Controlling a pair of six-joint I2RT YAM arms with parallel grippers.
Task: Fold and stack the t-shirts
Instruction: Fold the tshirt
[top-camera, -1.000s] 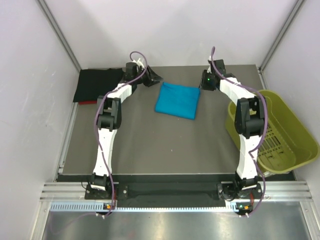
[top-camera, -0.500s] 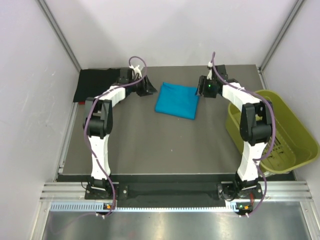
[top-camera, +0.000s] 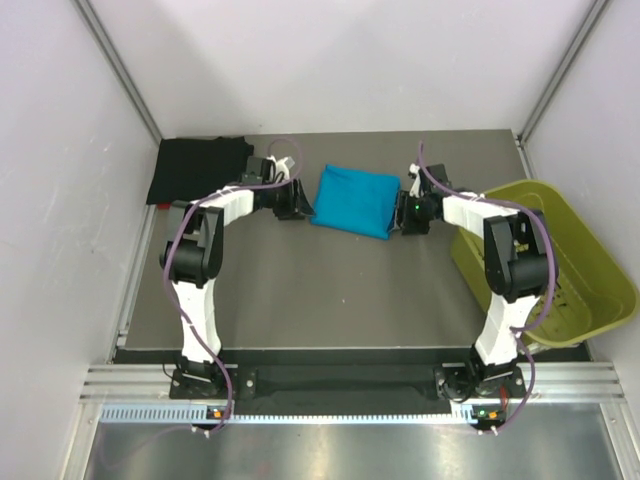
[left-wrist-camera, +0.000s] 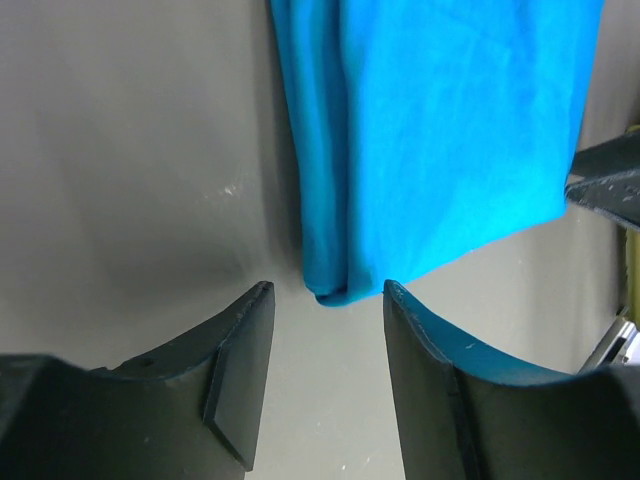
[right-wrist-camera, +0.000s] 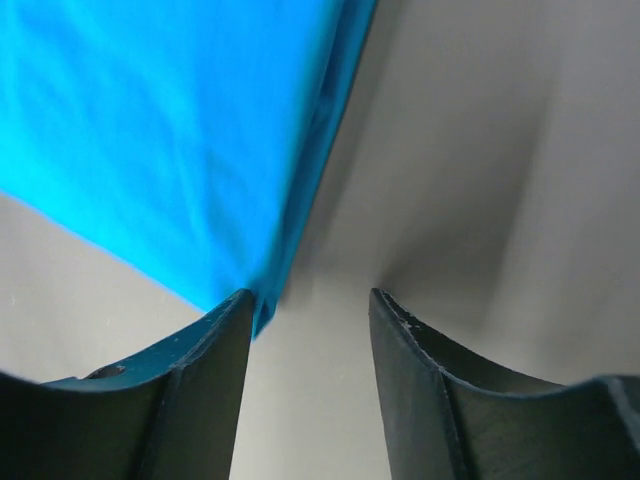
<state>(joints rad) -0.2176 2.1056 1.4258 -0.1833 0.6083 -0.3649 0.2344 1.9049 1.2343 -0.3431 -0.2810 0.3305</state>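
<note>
Both arms have dropped nearer from the far edge; the left gripper (top-camera: 294, 203) and right gripper (top-camera: 405, 214) now flank the folded teal-blue t-shirt (top-camera: 353, 200).

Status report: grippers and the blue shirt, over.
Left gripper open, at left corner of blue shirt. Right gripper open, at its right corner. Shirt folded, flat on table. Black shirt and bin lie apart.

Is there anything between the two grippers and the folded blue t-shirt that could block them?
Nothing visible does. The left gripper is open at the left side of the blue t-shirt, and the right gripper is open at its right side. The wrist views show only bare table before the cloth.
</note>
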